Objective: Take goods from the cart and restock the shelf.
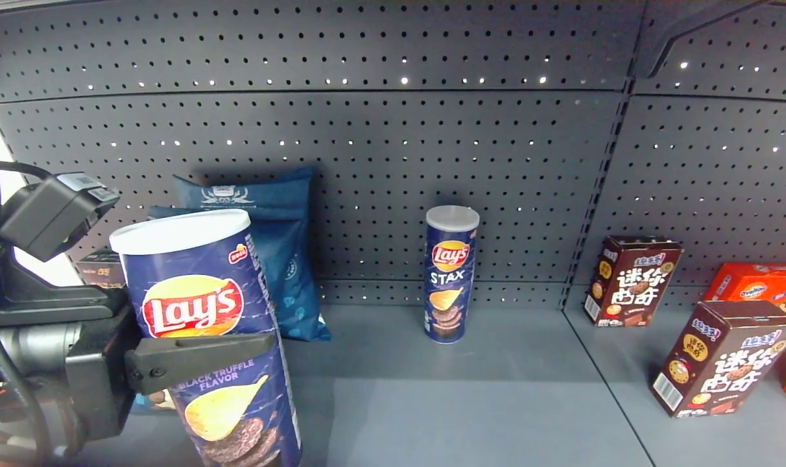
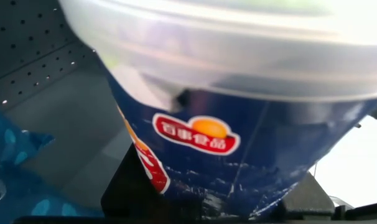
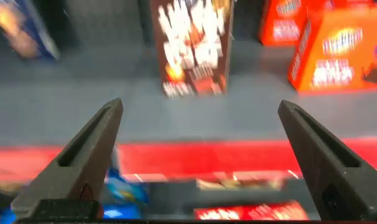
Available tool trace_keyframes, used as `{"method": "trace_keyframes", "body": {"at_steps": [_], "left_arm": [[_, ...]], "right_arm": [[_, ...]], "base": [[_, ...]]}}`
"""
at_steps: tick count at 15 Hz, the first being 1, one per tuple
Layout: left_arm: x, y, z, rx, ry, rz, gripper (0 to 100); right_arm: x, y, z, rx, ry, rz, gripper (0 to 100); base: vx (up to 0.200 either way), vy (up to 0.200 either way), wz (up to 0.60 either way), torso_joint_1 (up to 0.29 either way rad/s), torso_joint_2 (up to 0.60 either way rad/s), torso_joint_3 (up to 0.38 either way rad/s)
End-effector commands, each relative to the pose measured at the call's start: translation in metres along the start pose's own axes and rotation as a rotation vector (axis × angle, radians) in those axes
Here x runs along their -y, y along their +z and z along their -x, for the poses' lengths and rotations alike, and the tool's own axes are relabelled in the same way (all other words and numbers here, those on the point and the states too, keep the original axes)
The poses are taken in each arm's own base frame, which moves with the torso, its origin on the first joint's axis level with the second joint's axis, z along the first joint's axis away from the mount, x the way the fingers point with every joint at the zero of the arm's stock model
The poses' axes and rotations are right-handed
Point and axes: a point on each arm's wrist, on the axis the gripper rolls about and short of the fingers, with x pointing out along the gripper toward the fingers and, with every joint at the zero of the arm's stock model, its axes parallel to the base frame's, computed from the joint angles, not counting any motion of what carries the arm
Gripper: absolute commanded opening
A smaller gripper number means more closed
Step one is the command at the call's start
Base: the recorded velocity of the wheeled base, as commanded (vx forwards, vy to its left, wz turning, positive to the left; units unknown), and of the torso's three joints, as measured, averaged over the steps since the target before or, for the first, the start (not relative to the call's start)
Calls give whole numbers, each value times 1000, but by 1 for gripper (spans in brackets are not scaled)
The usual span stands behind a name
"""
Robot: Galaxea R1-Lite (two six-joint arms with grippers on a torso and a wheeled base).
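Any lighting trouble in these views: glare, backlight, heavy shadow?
Head view: backlight pricks through the pegboard holes as bright dots, and shadow covers the back of the shelf floor; the held chip can is well lit. Left wrist view: the can's lid glares nearly white. Right wrist view: even light, no glare.

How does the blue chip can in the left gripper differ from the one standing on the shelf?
The held blue chip can is tilted and clamped in the left gripper; the standing blue chip can is upright and free on the grey shelf. The held can is by the blue bags; the standing can stands alone. Both are lidded.
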Motion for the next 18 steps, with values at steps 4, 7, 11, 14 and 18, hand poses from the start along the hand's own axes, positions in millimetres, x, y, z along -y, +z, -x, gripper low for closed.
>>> {"method": "trace_keyframes", "body": {"at_steps": [4, 7, 11, 14, 18], "left_arm": [[2, 3, -2, 1, -17, -11, 0], [7, 1, -7, -15, -51, -12, 0], [6, -2, -10, -25, -55, -4, 0], [4, -2, -9, -21, -48, -5, 0], [4, -3, -9, -24, -48, -1, 0]], "right_arm": [[-19, 157, -43, -23, 390, 75, 100], [-39, 153, -90, -159, 528, 193, 100], [-79, 136, -160, -242, 586, 256, 100], [-123, 111, -206, -255, 615, 281, 100], [-146, 87, -232, -285, 644, 293, 100]], "base": [[0, 0, 0, 0, 0, 0], [0, 0, 0, 0, 0, 0], [0, 0, 0, 0, 0, 0], [0, 0, 0, 0, 0, 0], [0, 0, 0, 0, 0, 0]]}}
